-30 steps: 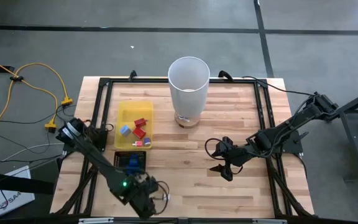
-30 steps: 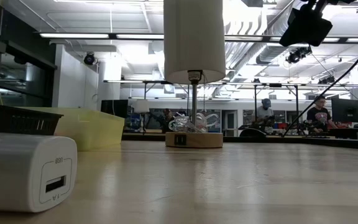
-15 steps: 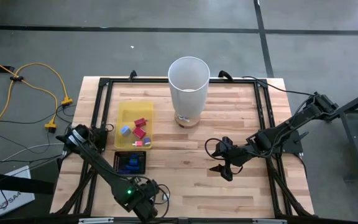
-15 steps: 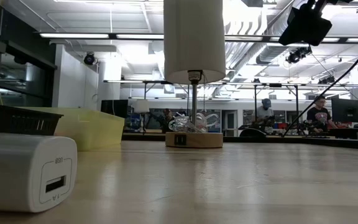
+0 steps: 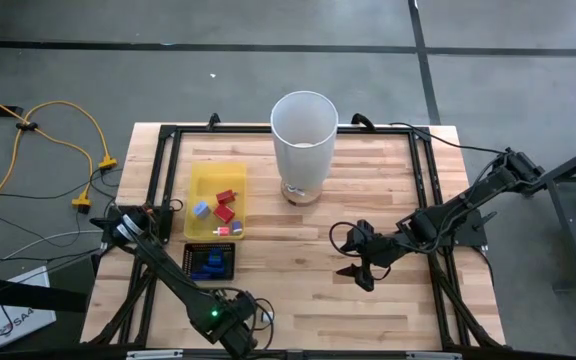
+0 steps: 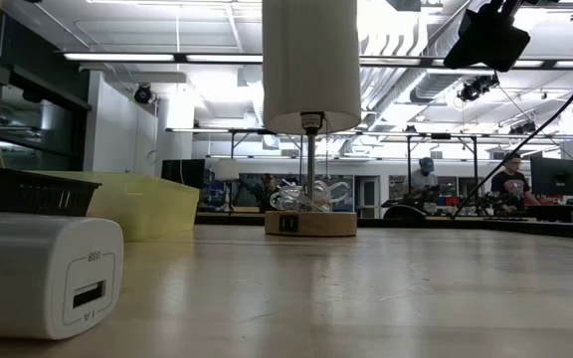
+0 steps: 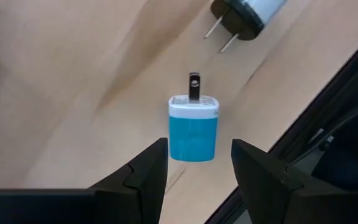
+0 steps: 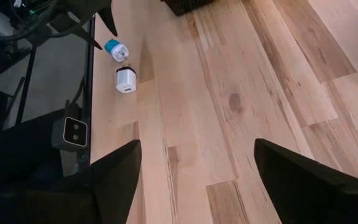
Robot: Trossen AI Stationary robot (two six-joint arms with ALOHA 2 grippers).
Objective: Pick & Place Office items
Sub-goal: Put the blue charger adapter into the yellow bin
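Several pieces are already sorted, I judge, and at least two chargers remain loose on the wood by the near left edge. My left gripper (image 7: 193, 163) hovers right over the blue charger (image 7: 193, 132), fingers apart on either side of it and not touching it. Another plug (image 7: 246, 14) lies just beyond it.

Next along, the yellow tray (image 5: 200, 184) holds red, light blue and pink pieces (image 5: 224, 207); the black mesh tray (image 5: 227, 254) touching its near end holds blue pieces (image 5: 208, 263). The tall white lamp (image 5: 304, 140) stands at the far middle of the table.

My right gripper (image 5: 356, 257) waits over bare wood right of centre, fingers spread, holding nothing.
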